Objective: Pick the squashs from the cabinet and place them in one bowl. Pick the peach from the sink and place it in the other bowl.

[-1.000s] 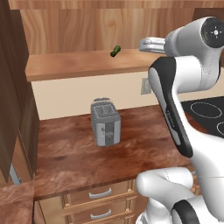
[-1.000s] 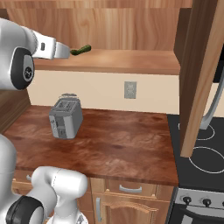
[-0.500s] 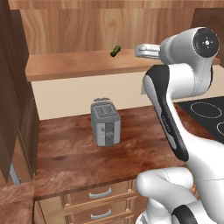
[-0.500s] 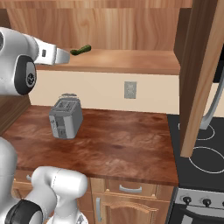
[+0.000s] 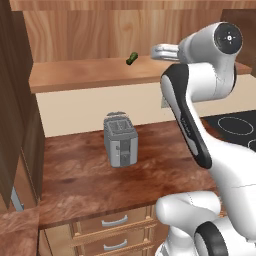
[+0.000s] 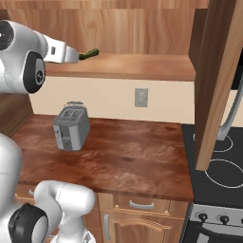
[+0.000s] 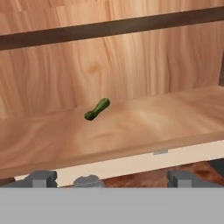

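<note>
The task looks to be at its very start, with nothing yet picked up. The dark green squash (image 7: 97, 109) lies alone on the floor of the open cabinet (image 7: 144, 127), left of centre in the hand view, toward the upper middle of the left base view (image 5: 132, 58), and at the upper left of the right base view (image 6: 89, 54). The gripper (image 7: 111, 177) is raised to shelf height at the cabinet's front edge, its jaws spread wide and holding nothing, with the squash well ahead of them and not touched. The finger tips sit at the bottom of the hand view, far apart. On the counter below stands a grey toaster (image 5: 120, 139). By my reading, the green squash comes first, and every placement remains to be done.
</note>
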You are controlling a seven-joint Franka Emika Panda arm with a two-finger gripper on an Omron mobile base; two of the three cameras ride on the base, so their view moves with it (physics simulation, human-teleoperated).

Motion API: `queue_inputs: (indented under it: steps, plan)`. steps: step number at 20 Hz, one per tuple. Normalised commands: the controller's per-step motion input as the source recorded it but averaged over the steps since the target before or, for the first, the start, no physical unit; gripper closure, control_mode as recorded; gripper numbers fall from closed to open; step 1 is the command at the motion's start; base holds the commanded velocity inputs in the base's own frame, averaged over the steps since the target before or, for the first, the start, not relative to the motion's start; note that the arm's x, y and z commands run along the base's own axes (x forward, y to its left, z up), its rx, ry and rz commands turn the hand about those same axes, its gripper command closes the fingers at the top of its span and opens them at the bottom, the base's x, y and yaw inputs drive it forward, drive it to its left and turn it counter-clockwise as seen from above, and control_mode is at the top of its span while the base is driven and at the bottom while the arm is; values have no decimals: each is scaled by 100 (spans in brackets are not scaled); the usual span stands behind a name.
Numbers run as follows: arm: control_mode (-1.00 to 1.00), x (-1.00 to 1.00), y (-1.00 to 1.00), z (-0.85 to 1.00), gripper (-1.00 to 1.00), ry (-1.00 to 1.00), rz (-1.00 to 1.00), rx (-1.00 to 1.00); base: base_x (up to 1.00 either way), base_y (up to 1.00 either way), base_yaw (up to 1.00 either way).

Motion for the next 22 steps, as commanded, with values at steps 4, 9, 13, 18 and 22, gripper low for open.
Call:
queue_inputs:
  steps: [4, 9, 13, 18, 22]
  plan:
    - [-100, 26, 7, -26, -100, 6, 2, 0, 0, 0, 0]
    - [-100, 11, 14, -42, -100, 2, 2, 0, 0, 0, 0]
    - [-100, 14, 6, -3, -100, 0, 1, 0, 0, 0, 0]
    - [-100, 26, 5, 2, -100, 0, 0, 0, 0, 0, 0]
    - [-100, 36, 0, 11, -100, 11, 0, 0, 0, 0, 0]
